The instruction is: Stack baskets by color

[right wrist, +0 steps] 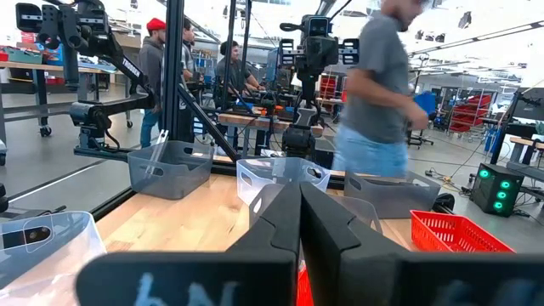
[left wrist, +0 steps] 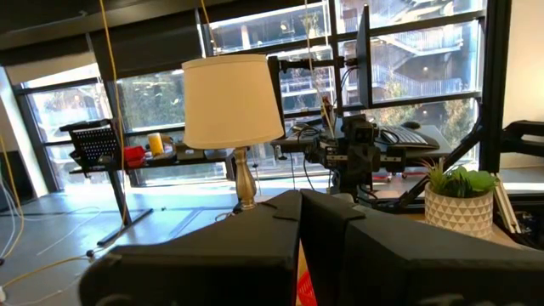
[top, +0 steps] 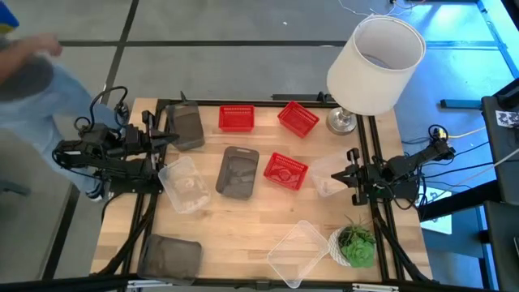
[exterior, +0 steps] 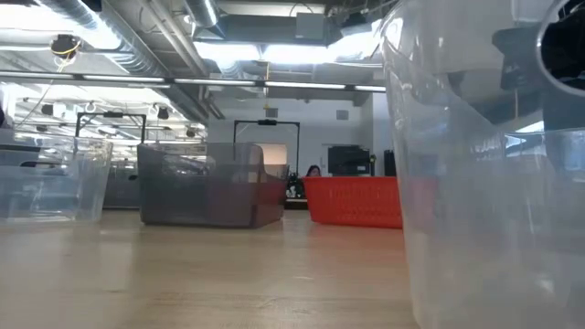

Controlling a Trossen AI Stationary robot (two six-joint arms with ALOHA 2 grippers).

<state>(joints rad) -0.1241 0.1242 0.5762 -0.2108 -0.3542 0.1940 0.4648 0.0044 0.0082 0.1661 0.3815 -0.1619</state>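
Note:
Nine baskets lie scattered on the wooden table. Three are red: two at the far edge (top: 236, 118) (top: 298, 118) and one in the middle (top: 285, 171). Three are dark grey: far left (top: 186, 127), centre (top: 238, 172) and near left (top: 172, 258). Three are clear: left (top: 183, 183), right (top: 328, 174) and near right (top: 298, 251). My left gripper (top: 170, 138) is shut at the table's left edge, beside the far-left grey basket. At the right edge my right gripper (top: 348, 174) is shut, next to the right clear basket. Each wrist view shows its fingers closed together (left wrist: 299, 208) (right wrist: 299, 195).
A large white lamp (top: 375, 65) stands at the far right corner and a small green plant (top: 355, 246) at the near right corner. A person (top: 24, 73) is beyond the table's left edge, also in the right wrist view (right wrist: 382, 85).

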